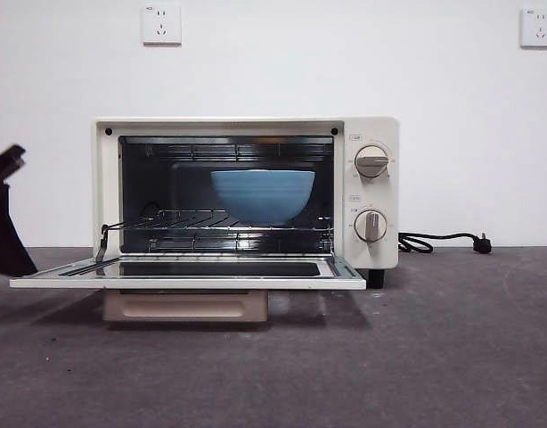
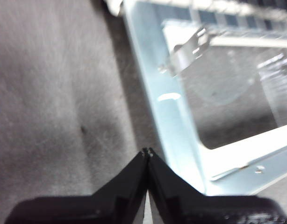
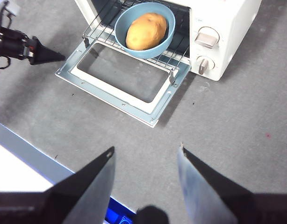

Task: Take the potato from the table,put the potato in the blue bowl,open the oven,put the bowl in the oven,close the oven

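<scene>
The cream oven (image 1: 373, 192) stands with its glass door (image 1: 189, 282) dropped flat. On its wire rack sits the blue bowl (image 1: 263, 196); from the right wrist view the bowl (image 3: 142, 54) holds the tan potato (image 3: 147, 31), which the bowl's wall hides in the front view. My left gripper (image 2: 147, 152) is shut on nothing, its tip just off the door's metal frame (image 2: 181, 135), at the outer left corner; it shows dark at the left edge (image 1: 11, 165). My right gripper (image 3: 146, 154) hangs open high above the table (image 3: 227, 126), well in front of the oven (image 3: 227, 32).
The beige bar handle (image 1: 184, 306) hangs below the lowered door. A black power cable (image 1: 438, 241) lies to the oven's right by the wall. The table's pale near edge (image 3: 22, 154) runs under the right arm.
</scene>
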